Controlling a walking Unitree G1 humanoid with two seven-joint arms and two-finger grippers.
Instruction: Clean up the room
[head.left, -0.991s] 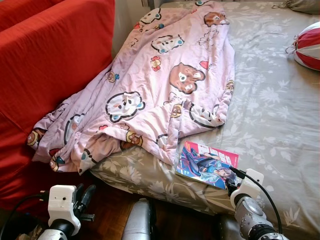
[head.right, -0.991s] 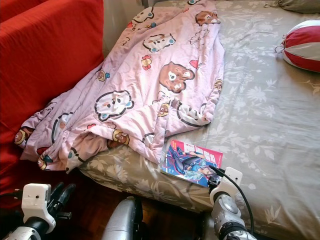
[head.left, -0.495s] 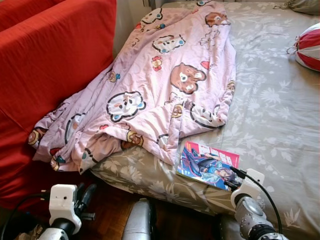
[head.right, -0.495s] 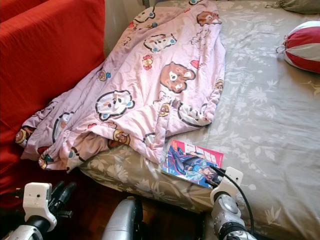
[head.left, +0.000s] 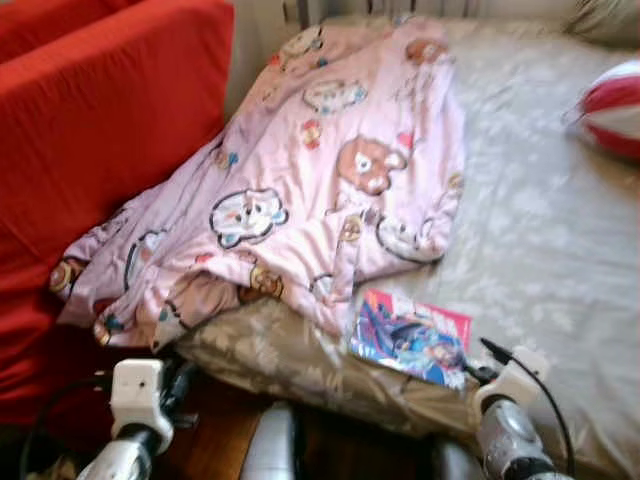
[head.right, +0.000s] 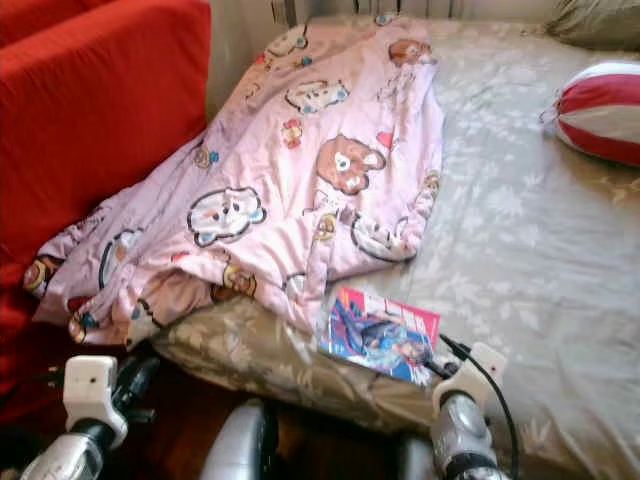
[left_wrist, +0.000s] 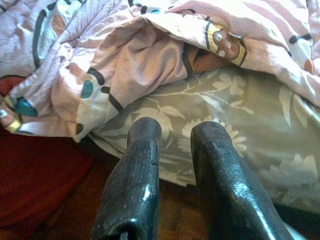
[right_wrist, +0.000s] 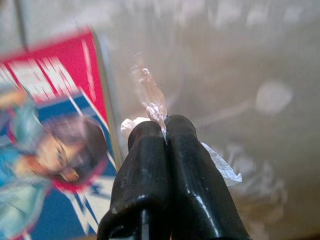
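Note:
A pink cartoon-print blanket lies crumpled across the left side of the bed, with one end spilling over the edge toward the red sofa. A colourful comic book lies flat by the bed's near edge. My right gripper is low beside the book's right corner, shut on a crinkled clear wrapper. My left gripper hangs in the air just off the bed's near edge, higher than the blanket's drooping end, its fingers a little apart and holding nothing.
A red sofa stands close along the bed's left side. A red and white striped cushion rests at the bed's far right. Dark wooden floor shows between sofa and bed.
The whole picture has shifted slightly and gone blurry, so the camera is moving. Blanket, book and cushion lie as before. Both grippers keep roughly the same places.

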